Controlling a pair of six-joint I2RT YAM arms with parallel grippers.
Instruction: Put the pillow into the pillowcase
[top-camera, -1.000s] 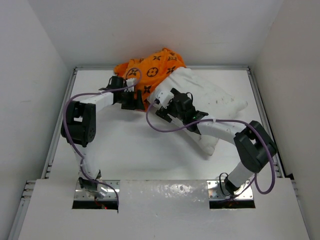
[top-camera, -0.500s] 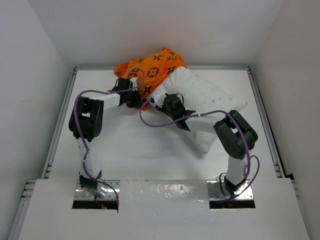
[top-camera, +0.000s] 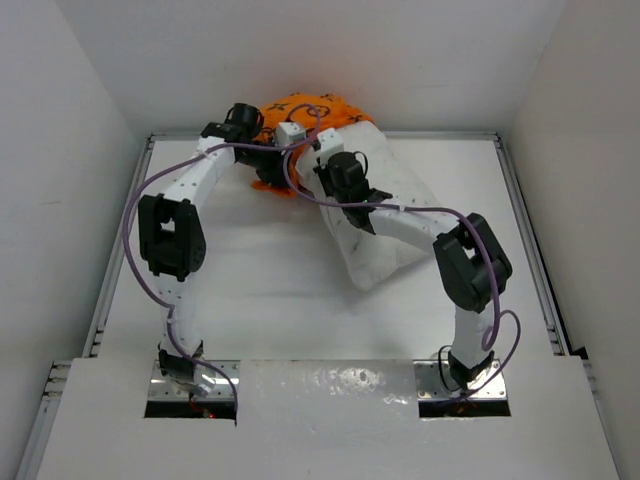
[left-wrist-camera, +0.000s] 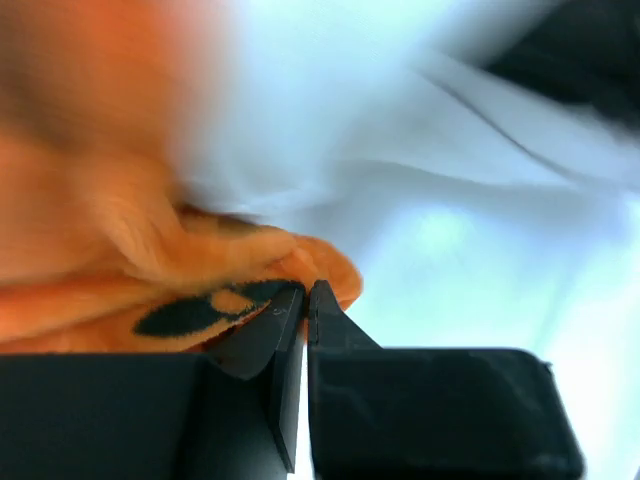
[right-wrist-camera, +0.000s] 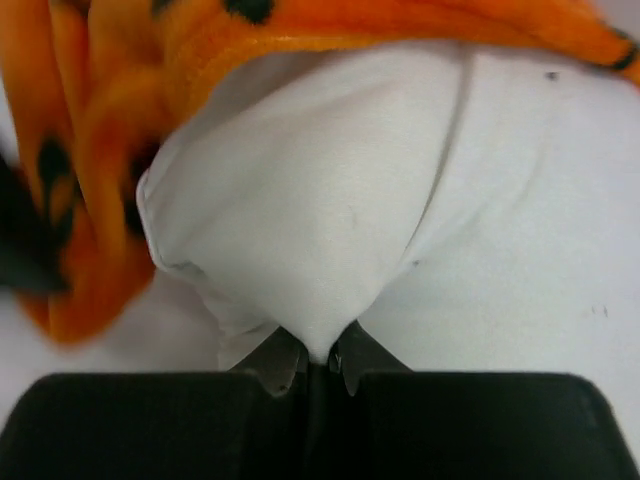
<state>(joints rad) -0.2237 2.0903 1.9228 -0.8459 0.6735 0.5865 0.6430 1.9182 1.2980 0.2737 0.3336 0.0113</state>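
The orange pillowcase (top-camera: 305, 103) with dark brown motifs is bunched at the table's back edge. The white pillow (top-camera: 395, 235) runs from it toward the near right, its far end under the orange fabric. My left gripper (top-camera: 285, 140) is at the pillowcase's near edge. In the left wrist view it (left-wrist-camera: 306, 290) is shut on a fold of the pillowcase (left-wrist-camera: 120, 250). My right gripper (top-camera: 335, 162) is close beside it. The right wrist view shows it (right-wrist-camera: 320, 358) shut on a pinch of the pillow (right-wrist-camera: 320, 200), with the pillowcase (right-wrist-camera: 90, 150) draped over and left of it.
White walls close in the table; the back wall (top-camera: 320, 60) rises right behind the pillowcase. Metal rails (top-camera: 120, 260) run along the left and right (top-camera: 530, 250) sides. Purple cables (top-camera: 130, 230) loop off both arms.
Both grippers have shut, the left on the pillowcase and the right on the pillow. Both arms moved toward the back wall. The pillow swung round and the pillowcase bunched up at the back.
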